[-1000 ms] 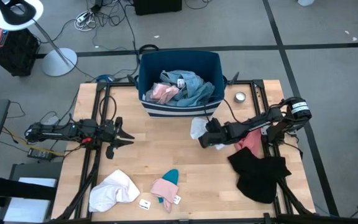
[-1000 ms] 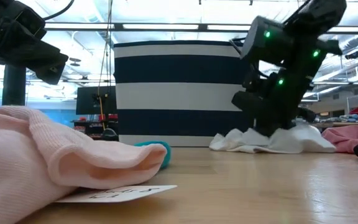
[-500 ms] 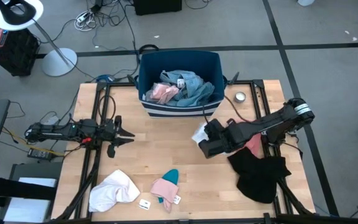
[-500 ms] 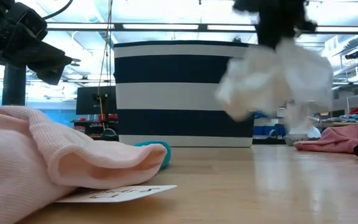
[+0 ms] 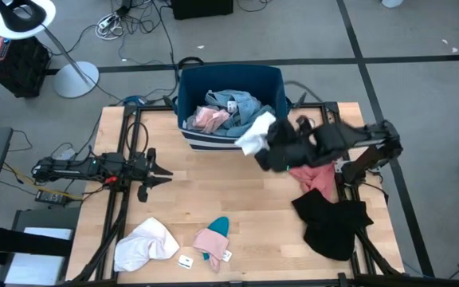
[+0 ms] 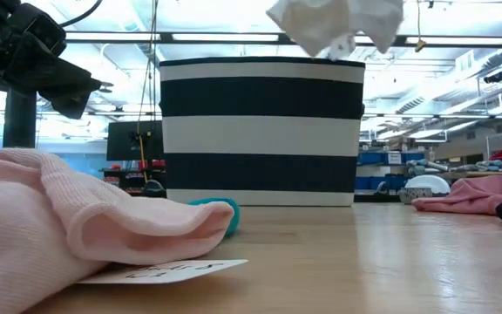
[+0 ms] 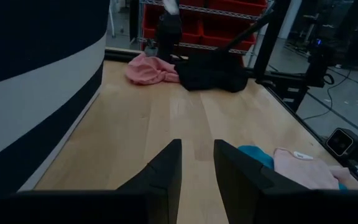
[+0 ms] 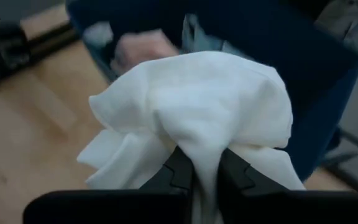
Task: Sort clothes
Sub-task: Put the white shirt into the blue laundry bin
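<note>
My right gripper (image 5: 266,143) is shut on a white garment (image 5: 253,134), raised at the front right rim of the dark blue striped bin (image 5: 229,80). In the low view the garment (image 6: 334,22) hangs above the bin's rim (image 6: 260,63). My left gripper (image 5: 164,172) waits open and empty over the table's left half. On the table lie another white garment (image 5: 144,243), a pink one (image 5: 209,241) on a teal one (image 5: 219,225), a black one (image 5: 331,219) and a salmon-red one (image 5: 313,177). My right gripper pinches a bunched fold of the white garment (image 8: 207,155) between its two fingers (image 8: 180,174). Several layers gather into the pinch. The garment is lifted clear of the table and billows slack beyond the fingertips, over the bin's front wall.
The bin holds light blue-grey (image 5: 237,112) and pink (image 5: 208,118) clothes. A small round tin (image 5: 307,124) stands at the far right, beside the bin. Bare wood (image 5: 213,187) lies between the two arms.
My right gripper has risen from the table and gone toward the far edge, up to the bin's front rim. The white garment, which lay on the wood, is now lifted clear and hangs at rim height.
</note>
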Available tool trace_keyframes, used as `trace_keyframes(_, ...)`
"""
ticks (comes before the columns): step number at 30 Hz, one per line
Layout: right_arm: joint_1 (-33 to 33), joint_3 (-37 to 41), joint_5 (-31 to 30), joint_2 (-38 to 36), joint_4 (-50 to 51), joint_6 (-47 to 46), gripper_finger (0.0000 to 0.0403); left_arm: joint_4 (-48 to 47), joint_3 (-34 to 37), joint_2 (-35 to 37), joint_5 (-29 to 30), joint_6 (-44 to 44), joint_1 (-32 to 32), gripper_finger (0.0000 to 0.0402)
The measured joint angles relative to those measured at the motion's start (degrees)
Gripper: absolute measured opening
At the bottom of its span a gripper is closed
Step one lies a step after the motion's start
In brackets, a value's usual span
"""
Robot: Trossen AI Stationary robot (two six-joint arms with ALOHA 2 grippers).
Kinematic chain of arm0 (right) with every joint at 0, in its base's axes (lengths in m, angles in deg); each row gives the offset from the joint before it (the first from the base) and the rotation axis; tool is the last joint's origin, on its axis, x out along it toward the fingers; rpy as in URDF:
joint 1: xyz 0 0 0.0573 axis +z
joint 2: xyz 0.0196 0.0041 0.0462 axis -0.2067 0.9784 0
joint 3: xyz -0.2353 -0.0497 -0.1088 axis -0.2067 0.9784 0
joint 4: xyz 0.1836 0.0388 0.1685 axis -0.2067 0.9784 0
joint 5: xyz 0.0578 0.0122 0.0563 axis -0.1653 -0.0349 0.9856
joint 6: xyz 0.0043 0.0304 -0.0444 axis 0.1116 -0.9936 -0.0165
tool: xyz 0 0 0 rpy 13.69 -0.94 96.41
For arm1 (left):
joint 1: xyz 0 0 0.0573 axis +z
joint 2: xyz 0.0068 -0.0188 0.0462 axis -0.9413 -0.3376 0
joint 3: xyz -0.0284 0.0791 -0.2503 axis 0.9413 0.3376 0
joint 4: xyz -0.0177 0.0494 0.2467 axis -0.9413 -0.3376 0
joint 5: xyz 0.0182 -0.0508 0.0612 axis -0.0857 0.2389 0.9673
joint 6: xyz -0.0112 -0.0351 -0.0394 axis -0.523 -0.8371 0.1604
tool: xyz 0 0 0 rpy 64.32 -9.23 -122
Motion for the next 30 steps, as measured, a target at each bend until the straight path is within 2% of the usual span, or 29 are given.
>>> trace_keyframes(4,-5.26,-5.2,-0.6,0.0,-5.12,9.71,0.0027,0.02,0.0,0.0,0.02,-0.02,0.0,0.0099)
trace_keyframes(8,-11.16,-7.43,-0.03,-0.06,-15.46,20.94,0.0027,0.0,0.0,0.0,0.02,-0.02,0.0,0.0099)
trace_keyframes(13,-18.87,-7.54,6.74,0.58,-26.38,29.39,0.0027,0.02,0.0,-0.02,0.02,-0.02,0.0,0.0099)
trace_keyframes(17,-23.38,-6.97,9.6,2.43,-26.01,29.28,0.0027,0.0,0.0,-0.02,0.02,-0.02,0.0,0.0099)
trace_keyframes(21,-25.21,-4.62,11.64,4.71,-23.57,27.75,0.0027,-0.05,-0.02,-0.01,0.04,-0.02,0.0,0.0099)
trace_keyframes(27,-25.27,4.62,14.37,5.83,-21.23,18.69,0.0028,-0.14,-0.02,0.0,0.04,-0.02,0.0,0.0099)
trace_keyframes(30,-25.67,10.24,19.09,5.81,-21.27,14.86,0.0033,-0.18,-0.02,-0.02,0.04,-0.03,0.0,0.0099)
